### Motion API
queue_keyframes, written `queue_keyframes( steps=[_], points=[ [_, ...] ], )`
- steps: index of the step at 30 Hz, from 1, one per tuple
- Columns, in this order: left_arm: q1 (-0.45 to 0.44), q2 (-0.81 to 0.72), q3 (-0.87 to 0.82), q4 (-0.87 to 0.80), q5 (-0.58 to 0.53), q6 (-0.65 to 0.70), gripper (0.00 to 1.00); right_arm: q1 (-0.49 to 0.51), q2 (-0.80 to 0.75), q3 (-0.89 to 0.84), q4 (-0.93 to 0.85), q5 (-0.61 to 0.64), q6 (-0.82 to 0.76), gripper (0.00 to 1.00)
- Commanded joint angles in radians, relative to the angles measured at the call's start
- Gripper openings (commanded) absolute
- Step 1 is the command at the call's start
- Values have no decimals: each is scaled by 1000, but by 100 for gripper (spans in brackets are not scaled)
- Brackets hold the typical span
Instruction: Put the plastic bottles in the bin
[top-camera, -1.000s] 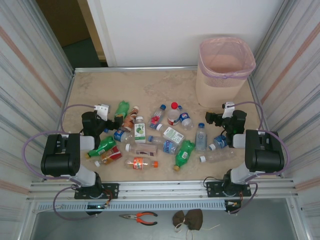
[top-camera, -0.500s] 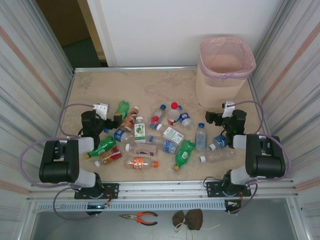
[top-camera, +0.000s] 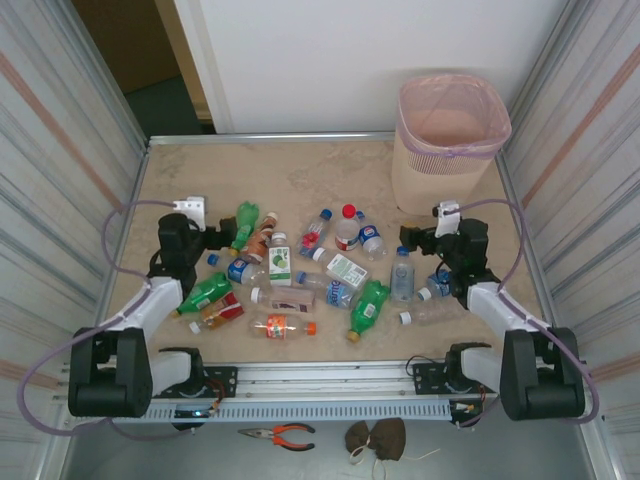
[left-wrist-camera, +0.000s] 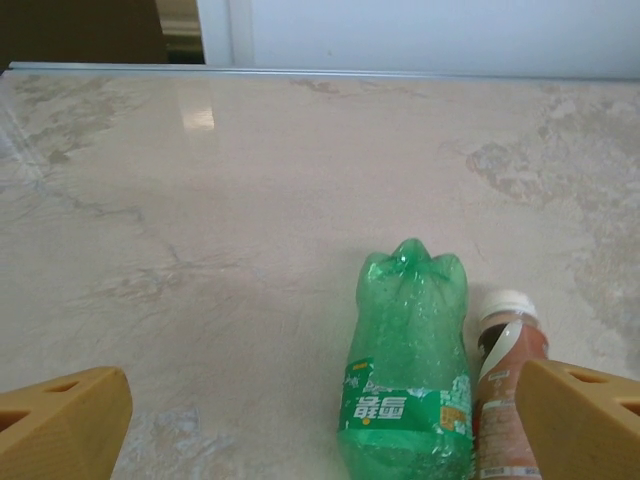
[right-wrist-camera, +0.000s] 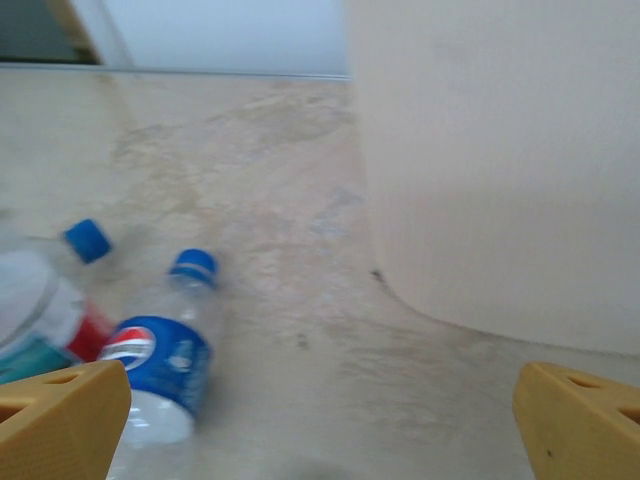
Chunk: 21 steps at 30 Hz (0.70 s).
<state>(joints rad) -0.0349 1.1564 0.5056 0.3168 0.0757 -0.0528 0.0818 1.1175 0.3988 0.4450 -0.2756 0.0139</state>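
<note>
**Work surface.** Beige marble-patterned table (top-camera: 300, 170) with metal edging.

**Task items.** Small plastic bottles (top-camera: 335, 290), mixed lot, scattered across the middle of the table between the two arms. Most lie on their sides.
- Green ribbed bottle (left-wrist-camera: 410, 370) with a green label, lying base-away at the left end of the scatter.
- Brown bottle with white cap (left-wrist-camera: 505, 380), touching the green bottle's right side.
- Clear bottle with blue cap and blue-red label (right-wrist-camera: 165, 365), lying near the right end.
- Clear bottle with blue cap (top-camera: 402, 275), just beside the right arm's fingers.
- Orange-labelled bottle (top-camera: 282, 325), nearest the front edge.

**Receptacle.** Tapered beige ribbed bin (top-camera: 440, 170) with a pink translucent liner over its rim. It stands at the far right corner, well apart from the scatter.

**Left gripper** (left-wrist-camera: 320, 400). Raised over the table, jaws spread wide and holding nothing. The green bottle and brown bottle lie between the yellow fingers (left-wrist-camera: 60, 420).

**Right gripper** (right-wrist-camera: 318, 385). Raised, jaws spread wide and empty, facing the bin wall, with the blue-labelled bottle near its left finger.
</note>
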Motion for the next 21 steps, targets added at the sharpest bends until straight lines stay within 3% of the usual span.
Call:
queue_keyframes(
  steps=[1, 11, 17, 21],
  points=[
    [-4, -45, 72, -186, -1, -119, 97, 87, -40, 40, -70, -39, -42, 95],
    [3, -34, 286, -496, 170, -109, 96, 332, 75, 190, -30, -59, -67, 88],
    [25, -22, 433, -671, 294, -73, 96, 401, 246, 306, 37, -30, -66, 84],
    [32, -25, 514, -788, 353, 14, 96, 412, 338, 360, 71, -27, -67, 75]
  ],
)
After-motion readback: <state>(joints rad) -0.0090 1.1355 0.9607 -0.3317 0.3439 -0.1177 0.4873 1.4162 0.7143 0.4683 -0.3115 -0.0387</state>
